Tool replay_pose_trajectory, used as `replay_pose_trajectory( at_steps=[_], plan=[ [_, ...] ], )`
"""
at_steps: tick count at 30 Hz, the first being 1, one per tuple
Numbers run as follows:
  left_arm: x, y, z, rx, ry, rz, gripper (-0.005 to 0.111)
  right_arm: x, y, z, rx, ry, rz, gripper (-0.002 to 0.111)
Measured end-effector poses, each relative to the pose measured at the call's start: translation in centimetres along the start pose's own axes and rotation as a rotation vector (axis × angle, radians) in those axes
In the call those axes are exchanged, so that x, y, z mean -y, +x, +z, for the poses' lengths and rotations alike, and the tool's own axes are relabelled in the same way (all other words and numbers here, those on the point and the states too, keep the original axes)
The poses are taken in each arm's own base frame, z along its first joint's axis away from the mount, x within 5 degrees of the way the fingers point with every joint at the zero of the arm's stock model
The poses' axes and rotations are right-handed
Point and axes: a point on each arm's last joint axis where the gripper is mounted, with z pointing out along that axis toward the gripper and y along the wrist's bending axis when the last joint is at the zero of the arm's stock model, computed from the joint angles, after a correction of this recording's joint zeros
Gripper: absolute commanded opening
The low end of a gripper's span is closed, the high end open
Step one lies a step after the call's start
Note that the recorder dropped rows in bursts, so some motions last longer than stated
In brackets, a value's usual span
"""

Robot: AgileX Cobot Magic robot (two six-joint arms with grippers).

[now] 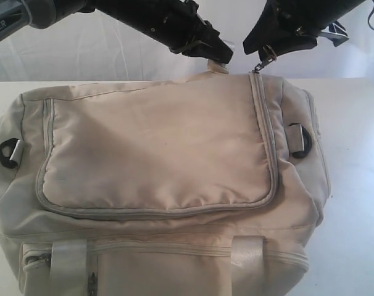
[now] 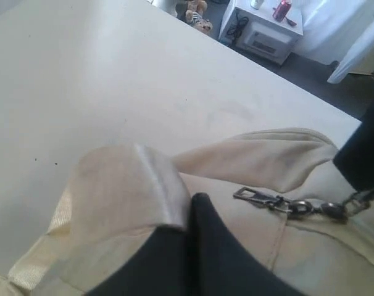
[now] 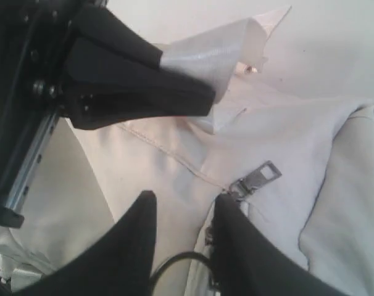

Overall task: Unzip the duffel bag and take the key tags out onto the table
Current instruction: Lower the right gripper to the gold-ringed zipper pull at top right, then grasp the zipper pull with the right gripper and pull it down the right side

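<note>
White table [image 1: 353, 123], soft floppy duffel bag [image 1: 156, 148]; left gripper [image 1: 219, 57] pinching fabric tab [image 2: 134, 182], right gripper [image 3: 186, 200] holding zipper pull [image 3: 258, 179].

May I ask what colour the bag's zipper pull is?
Zipper pull: dark metallic grey, clearest in left wrist view.

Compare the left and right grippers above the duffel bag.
The left gripper has its fingers shut on a pale strap, while the right gripper has its fingers apart with the zipper pull clamped between them. The left gripper pinches fabric, whereas the right gripper holds the metal zipper pull. Both are black and meet at the bag's back edge.
</note>
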Motion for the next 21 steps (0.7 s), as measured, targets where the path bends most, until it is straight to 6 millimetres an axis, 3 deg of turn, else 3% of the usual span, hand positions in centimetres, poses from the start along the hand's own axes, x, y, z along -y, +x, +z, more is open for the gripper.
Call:
replay_pose_trajectory(
  at_steps=[21],
  plan=[
    [-0.9,0.6,0.7,-0.012,-0.03,-0.042,0.0,-1.2,5.4,-1.7,-0.036,-0.022,-0.063,0.003]
  ],
)
